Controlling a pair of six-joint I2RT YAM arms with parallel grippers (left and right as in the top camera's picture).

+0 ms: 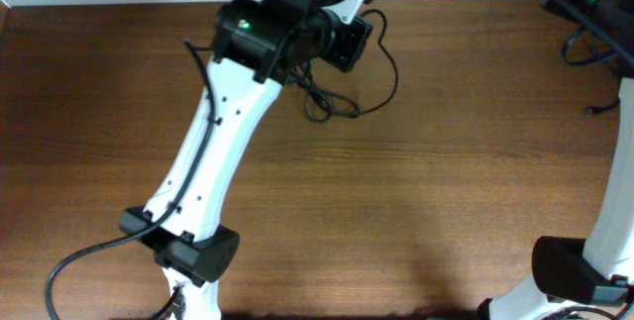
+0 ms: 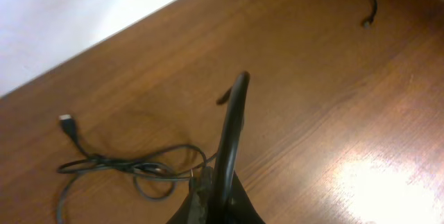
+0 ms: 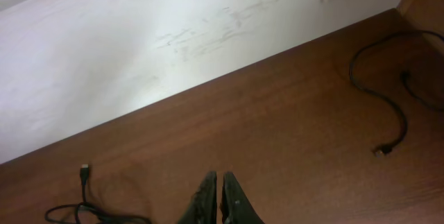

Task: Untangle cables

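The brown wood-grain table fills most of what I see, with my long white left arm stretched across it toward the far edge. My left pincer is clenched on a thin black cord strand, which arches up out of the fingers. My right pincer is clenched too, but on nothing; it hangs over bare wood.

The tangled bundle of thin black cords lies on the table just beside my left pincer, near the far edge. A separate loose black cord lies well apart from it, toward the right, ending in a small dark plug. From the bundle a flat silver-tipped plug pokes out.

My worry is that if I lift the strand with nothing pinning the bundle, the whole knot may rise with it and cinch tighter. The thin strand could also slip from my grip, or the plug could snag in a loop.

I can read no brand or writing anywhere.
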